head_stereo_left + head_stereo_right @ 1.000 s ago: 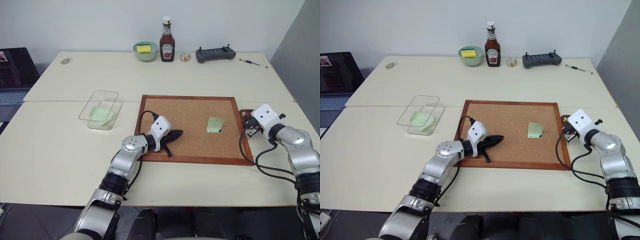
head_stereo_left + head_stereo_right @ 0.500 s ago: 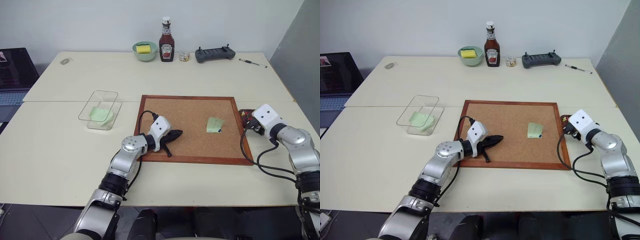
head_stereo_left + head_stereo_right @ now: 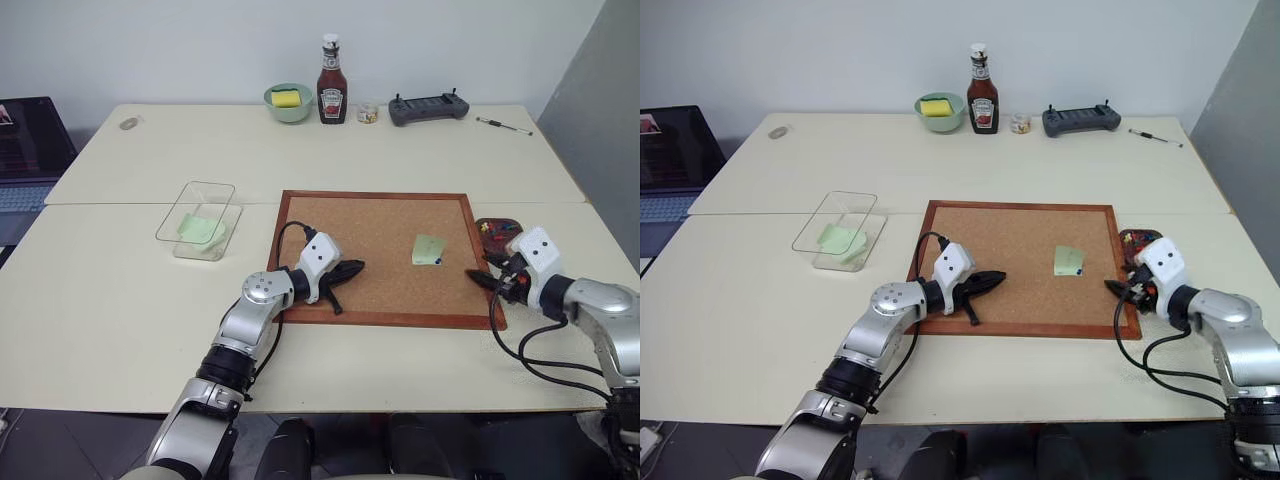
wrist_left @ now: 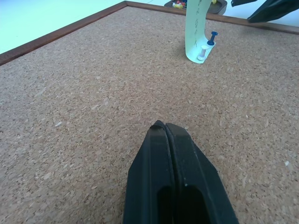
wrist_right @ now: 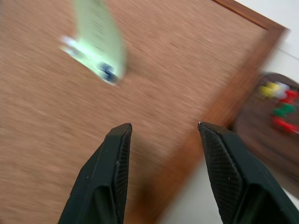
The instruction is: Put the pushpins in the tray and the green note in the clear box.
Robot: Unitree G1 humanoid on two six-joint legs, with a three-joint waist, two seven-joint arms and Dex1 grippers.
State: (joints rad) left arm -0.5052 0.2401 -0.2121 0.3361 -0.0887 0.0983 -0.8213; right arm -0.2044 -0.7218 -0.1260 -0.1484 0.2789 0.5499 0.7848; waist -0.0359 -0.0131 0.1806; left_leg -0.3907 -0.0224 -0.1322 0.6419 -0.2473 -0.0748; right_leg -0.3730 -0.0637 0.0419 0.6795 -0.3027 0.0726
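A pale green note (image 3: 429,249) stands curled on the cork board (image 3: 375,215), held by a dark blue pushpin (image 4: 212,36) at its lower corner. Another green slip (image 3: 199,228) lies inside the clear box (image 3: 206,188) to the board's left. The small dark wooden tray (image 3: 503,224) sits just off the board's right side with several coloured pushpins (image 5: 279,111) in it. My right gripper (image 3: 476,277) is open and empty over the board's right frame, pointing toward the note. My left gripper (image 3: 352,267) rests shut and empty on the board's left part.
Along the far edge stand a pale green bowl (image 3: 289,103) with a yellow sponge, a ketchup bottle (image 3: 331,82), a small jar (image 3: 368,114), a black controller (image 3: 428,107) and a pen (image 3: 504,125). A laptop (image 3: 28,150) sits at the far left.
My right gripper has drawn away from the tray toward the near side, swung to point left over the board's frame, and opened. The left arm has stayed still.
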